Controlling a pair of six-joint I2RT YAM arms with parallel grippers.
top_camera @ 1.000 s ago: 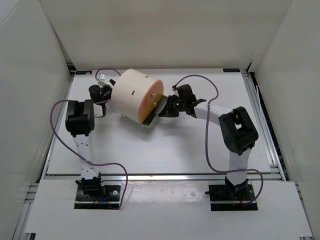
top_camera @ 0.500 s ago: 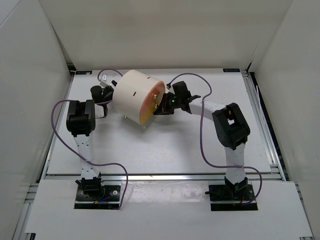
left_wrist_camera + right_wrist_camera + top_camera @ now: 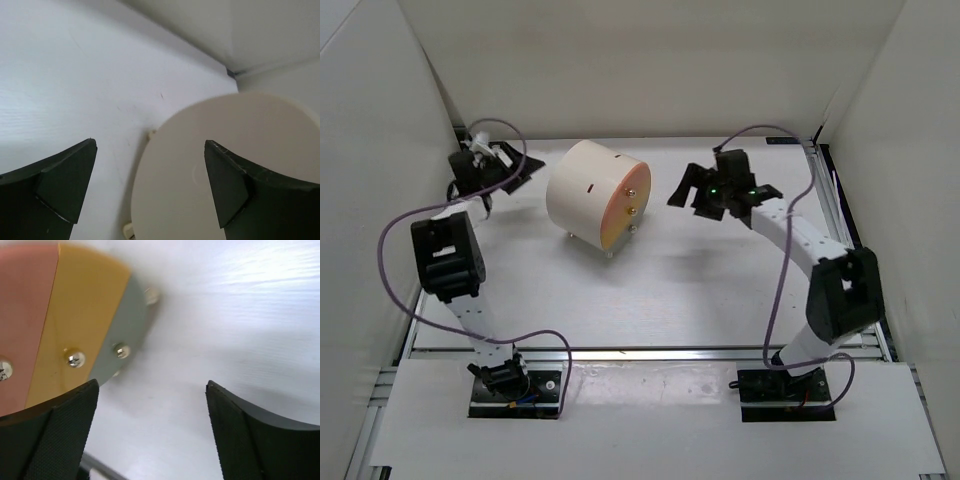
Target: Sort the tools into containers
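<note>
The cream drum cabinet (image 3: 585,190) lies on its side at the middle back of the table, its flat face (image 3: 626,205) turned right and toward me. In the right wrist view that face shows pink, orange and grey-green drawers (image 3: 125,325), all flush, each with a small silver knob (image 3: 75,359). No tools are in view. My right gripper (image 3: 688,198) (image 3: 152,384) hangs open just right of the face, apart from it. Open too, my left gripper (image 3: 518,167) (image 3: 150,144) is left of the drum, facing its plain cream back (image 3: 225,175).
White enclosure walls (image 3: 380,150) close in the table on three sides. Metal rails (image 3: 840,200) run along its edges. Purple cables (image 3: 390,230) loop from both arms. The drum rests on small pale feet (image 3: 129,229).
A grey-green drawer stood pulled out a second ago; the right gripper pushed it flush. Both grippers have since backed away from the drum, and both have opened.
</note>
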